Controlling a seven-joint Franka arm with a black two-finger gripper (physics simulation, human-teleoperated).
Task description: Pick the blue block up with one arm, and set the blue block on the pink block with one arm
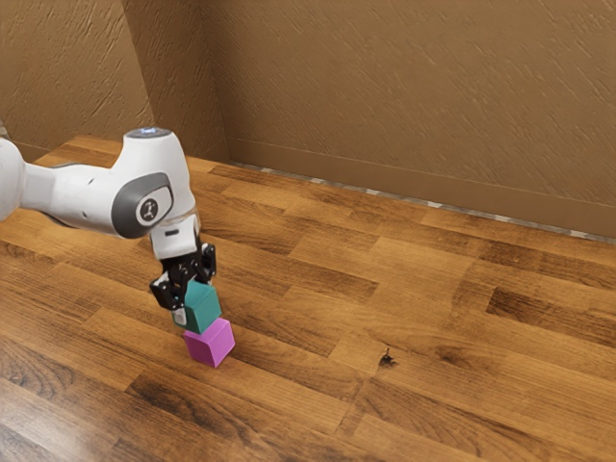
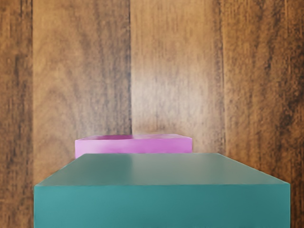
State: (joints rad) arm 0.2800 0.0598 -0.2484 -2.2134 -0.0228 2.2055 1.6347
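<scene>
1. Teal-blue in these renders, the blue block [image 1: 203,306] sits between the fingers of the gripper [image 1: 192,292], which is clenched on it from two sides.
2. It hangs directly over the pink block [image 1: 210,343], which rests on the wooden tabletop [image 1: 433,289]. In the wrist view the pink top pokes out just beyond the blue block's far edge.
3. The step in hand looks like the placing: pickup done, stack not yet released.
4. Whether the two blocks already touch is hard to tell from this angle; they are at least very close.
5. Next move calls for a short, straight lowering if any gap remains, then parting the fingers without nudging the stack.
</scene>
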